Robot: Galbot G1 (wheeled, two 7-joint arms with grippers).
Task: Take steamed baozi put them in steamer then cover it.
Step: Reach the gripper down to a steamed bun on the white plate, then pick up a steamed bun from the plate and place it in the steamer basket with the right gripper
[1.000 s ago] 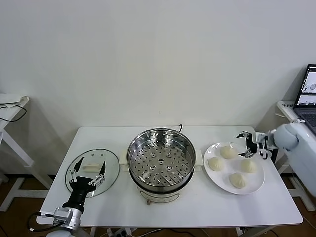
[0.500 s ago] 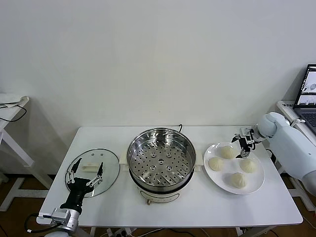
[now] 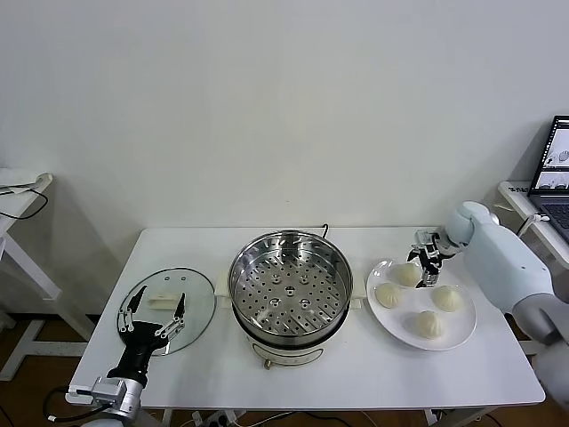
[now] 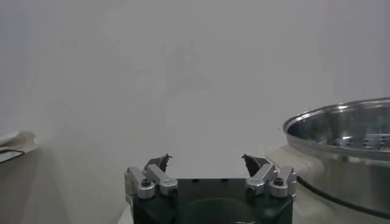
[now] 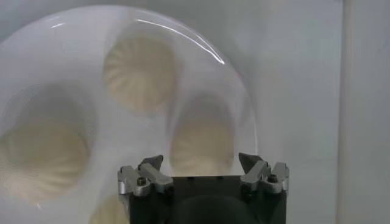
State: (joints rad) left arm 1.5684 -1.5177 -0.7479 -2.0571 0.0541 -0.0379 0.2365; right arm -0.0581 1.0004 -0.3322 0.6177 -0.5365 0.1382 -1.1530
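A white table [image 3: 356,382] stands against a plain pale wall. In its middle sits the steamer [image 3: 290,285], uncovered, its perforated tray bare. To the robot's left the cover [image 3: 169,307] lies flat on the table, and the left gripper [image 3: 151,313] hovers over its near edge with fingers spread. On the other side a white plate [image 3: 462,334] carries the four steamed baozi [image 3: 428,324]. The right gripper [image 3: 425,258] hangs just above the farthest bun, jaws wide apart, gripping nothing
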